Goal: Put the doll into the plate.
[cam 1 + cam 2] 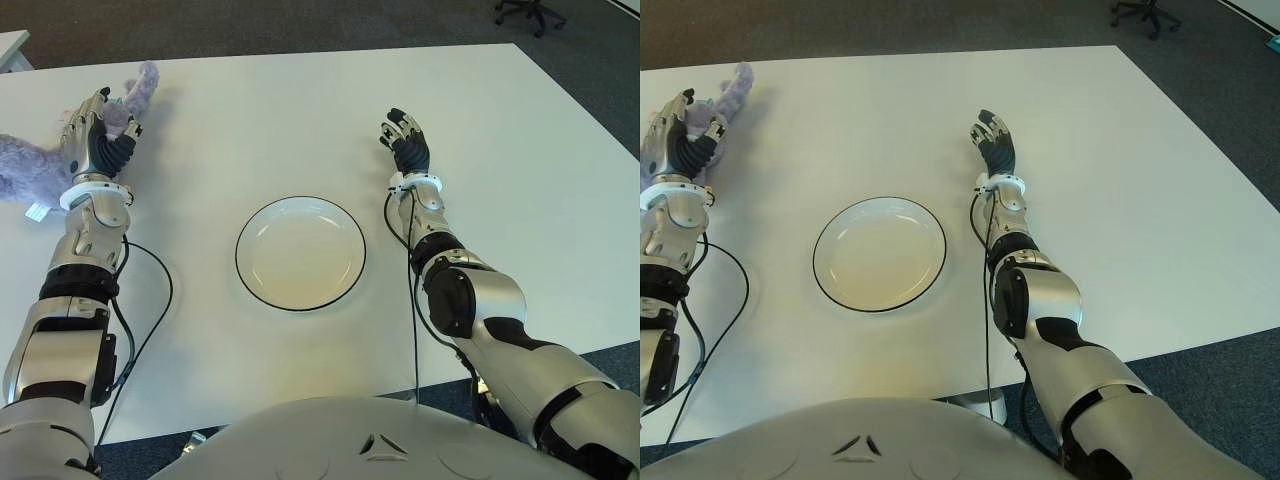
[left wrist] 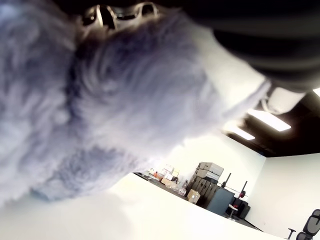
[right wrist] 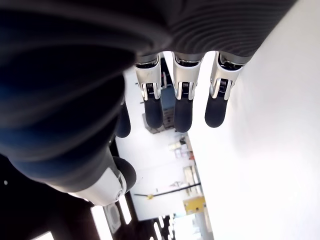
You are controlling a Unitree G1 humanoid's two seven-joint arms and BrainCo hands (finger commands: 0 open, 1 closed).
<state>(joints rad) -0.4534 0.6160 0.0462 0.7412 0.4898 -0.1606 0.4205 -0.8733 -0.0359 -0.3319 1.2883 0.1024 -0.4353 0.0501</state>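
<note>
Doll [image 2: 125,100] fills left wrist view, plate [image 1: 300,252] bare

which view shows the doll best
The left eye view: the purple doll lies at the table's far left, the left robot hand over it. The right eye view crops most of it; the left wrist view shows only fur; the right wrist view shows none.

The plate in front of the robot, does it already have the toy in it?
No, the plate lies bare mid-table, while the purple doll is far off at the table's left edge under the left hand.
</note>
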